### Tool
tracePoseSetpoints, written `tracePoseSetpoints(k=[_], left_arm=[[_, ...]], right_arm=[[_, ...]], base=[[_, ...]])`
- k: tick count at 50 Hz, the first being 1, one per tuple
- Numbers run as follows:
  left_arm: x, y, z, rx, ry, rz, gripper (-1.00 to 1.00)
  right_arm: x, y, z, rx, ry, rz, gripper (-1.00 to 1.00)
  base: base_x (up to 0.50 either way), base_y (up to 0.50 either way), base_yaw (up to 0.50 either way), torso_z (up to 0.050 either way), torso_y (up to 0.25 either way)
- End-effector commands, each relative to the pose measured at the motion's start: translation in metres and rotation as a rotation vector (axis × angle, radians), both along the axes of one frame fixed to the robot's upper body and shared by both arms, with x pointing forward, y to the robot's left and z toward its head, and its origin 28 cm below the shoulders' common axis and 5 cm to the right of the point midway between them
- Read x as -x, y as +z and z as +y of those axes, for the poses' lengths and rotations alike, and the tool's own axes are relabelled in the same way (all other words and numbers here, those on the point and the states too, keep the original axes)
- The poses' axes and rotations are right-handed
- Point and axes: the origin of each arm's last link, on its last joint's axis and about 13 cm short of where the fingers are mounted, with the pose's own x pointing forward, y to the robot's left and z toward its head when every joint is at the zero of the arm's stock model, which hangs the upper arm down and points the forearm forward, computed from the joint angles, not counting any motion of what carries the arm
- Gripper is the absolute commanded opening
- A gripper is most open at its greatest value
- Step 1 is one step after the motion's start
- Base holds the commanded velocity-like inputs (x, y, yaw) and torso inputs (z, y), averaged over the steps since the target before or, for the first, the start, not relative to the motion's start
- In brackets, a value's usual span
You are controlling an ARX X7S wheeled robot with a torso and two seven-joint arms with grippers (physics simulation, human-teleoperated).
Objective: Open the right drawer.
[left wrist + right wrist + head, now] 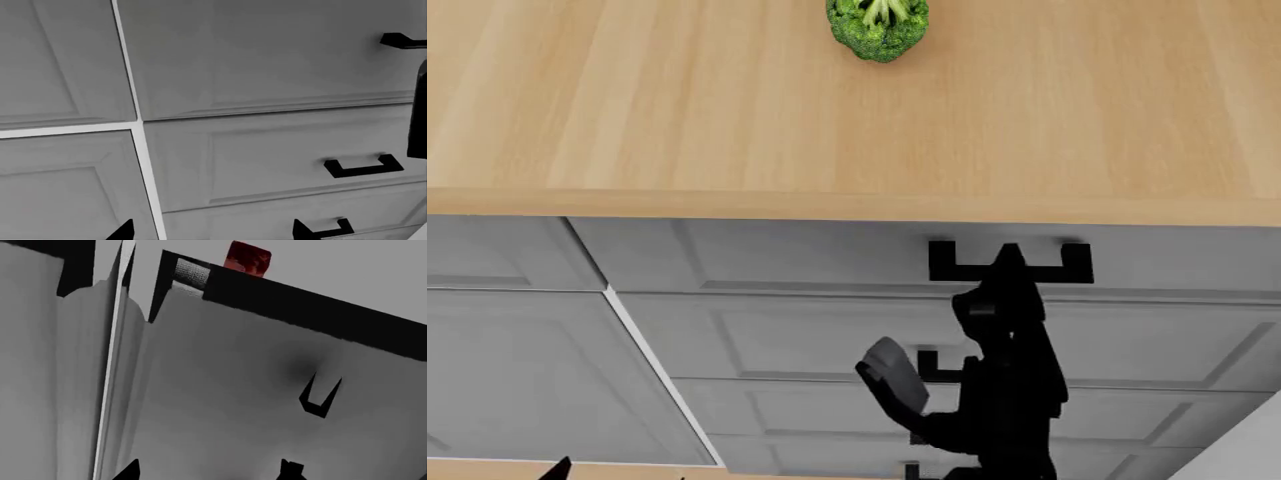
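Right drawer [827,258], grey, black-handled, shut

We cannot see the right gripper's [1010,262] fingertips in the head view: the black arm merges with the top drawer's [814,255] black handle [1010,263] at 5 o'clock, so grip and jaw spread are unreadable. Lower handles hide behind the arm. The broccoli [878,24] is cut off at 12 o'clock. Only a left gripper [558,468] tip shows at 7 o'clock.
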Motion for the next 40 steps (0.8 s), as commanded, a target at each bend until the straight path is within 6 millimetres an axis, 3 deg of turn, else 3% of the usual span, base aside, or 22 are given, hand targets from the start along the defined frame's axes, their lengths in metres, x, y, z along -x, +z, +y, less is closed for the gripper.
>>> tracePoseSetpoints(k=[1, 13, 14, 29, 40], left_arm=[[0.0, -0.001, 0.0, -0.005, -0.003, 0.0, 1.0], [0.0, 0.0, 0.0, -0.006, -0.003, -0.001, 1.0], [0.0, -0.001, 0.0, -0.006, -0.002, -0.001, 1.0], [0.0, -0.001, 0.0, -0.007, -0.003, -0.001, 1.0], [0.0, -0.001, 0.0, -0.009, -0.004, -0.001, 1.0]], right_arm=[[-0.008, 0.001, -0.004, 0.009, -0.017, -0.02, 1.0], [-0.01, 0.0, -0.005, -0.01, -0.026, -0.04, 1.0], [-0.01, -0.001, -0.006, -0.026, -0.032, -0.037, -1.0], [-0.006, -0.004, -0.006, -0.014, -0.004, -0.024, -1.0], [0.012, 0.006, -0.007, -0.021, 0.042, -0.084, -1.0]], base=[[0.0, 0.0, 0.0, 0.0, 0.0], [0.0, 0.0, 0.0, 0.0, 0.0], [0.0, 0.0, 0.0, 0.0, 0.0], [0.01, 0.0, 0.0, 0.0, 0.0], [0.0, 0.0, 0.0, -0.001, -0.002]])
